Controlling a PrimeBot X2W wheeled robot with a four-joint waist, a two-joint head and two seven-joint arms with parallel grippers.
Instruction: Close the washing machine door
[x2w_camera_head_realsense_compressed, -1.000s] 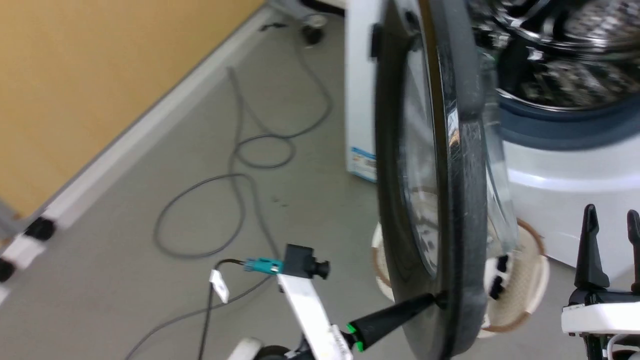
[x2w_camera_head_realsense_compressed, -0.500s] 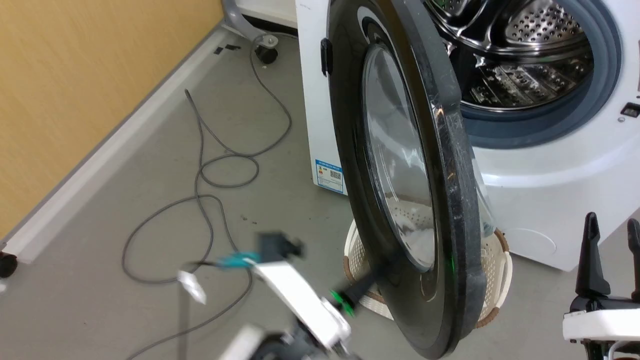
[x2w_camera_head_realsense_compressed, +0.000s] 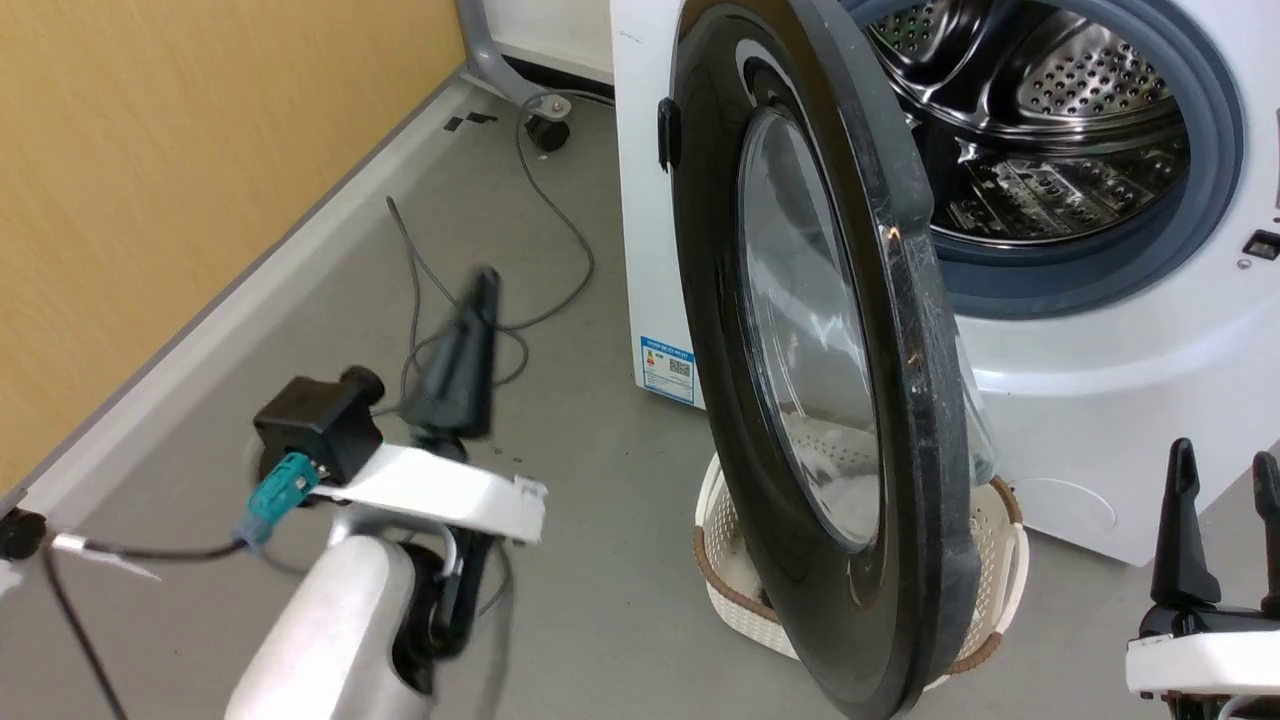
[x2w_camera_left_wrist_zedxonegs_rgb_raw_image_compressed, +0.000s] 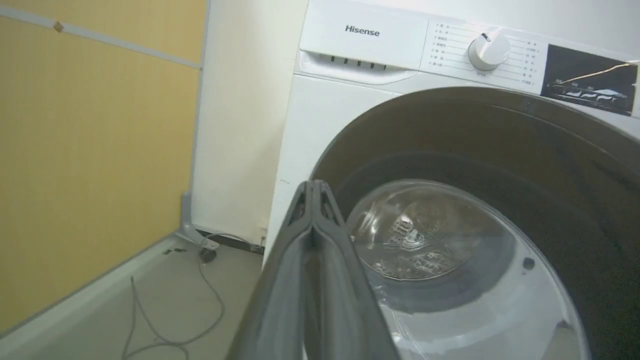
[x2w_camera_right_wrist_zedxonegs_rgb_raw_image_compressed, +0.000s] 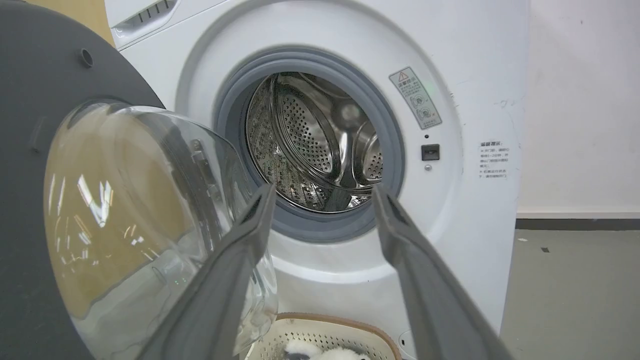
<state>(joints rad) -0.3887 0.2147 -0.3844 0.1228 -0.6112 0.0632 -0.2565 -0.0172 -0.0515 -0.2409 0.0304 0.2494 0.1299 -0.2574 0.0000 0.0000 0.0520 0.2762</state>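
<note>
The washing machine door (x2w_camera_head_realsense_compressed: 905, 330) stands half open, its black edge turned toward me and its glossy face to the left. My left gripper (x2w_camera_head_realsense_compressed: 484, 285) is shut and empty, off to the left of the door and apart from it. In the left wrist view its shut tips (x2w_camera_left_wrist_zedxonegs_rgb_raw_image_compressed: 312, 186) point at the door's outer face (x2w_camera_left_wrist_zedxonegs_rgb_raw_image_compressed: 500, 150) and glass window (x2w_camera_left_wrist_zedxonegs_rgb_raw_image_compressed: 425, 235). My right gripper (x2w_camera_head_realsense_compressed: 1225, 470) is open at the lower right. In the right wrist view it (x2w_camera_right_wrist_zedxonegs_rgb_raw_image_compressed: 322, 195) faces the steel drum (x2w_camera_right_wrist_zedxonegs_rgb_raw_image_compressed: 315, 145), with the door's glass bowl (x2w_camera_right_wrist_zedxonegs_rgb_raw_image_compressed: 135, 210) on its left.
A white basket (x2w_camera_head_realsense_compressed: 720, 560) sits on the floor under the door, against the machine's white front (x2w_camera_head_realsense_compressed: 1100, 380). Grey cables (x2w_camera_head_realsense_compressed: 560, 230) loop on the floor to the left. A yellow wall (x2w_camera_head_realsense_compressed: 150, 180) runs along the left. The latch socket (x2w_camera_right_wrist_zedxonegs_rgb_raw_image_compressed: 430, 152) is right of the drum.
My left gripper has come off the door's lower edge and swung left and up, away from it. The head camera has shifted. The right gripper has kept its place.
</note>
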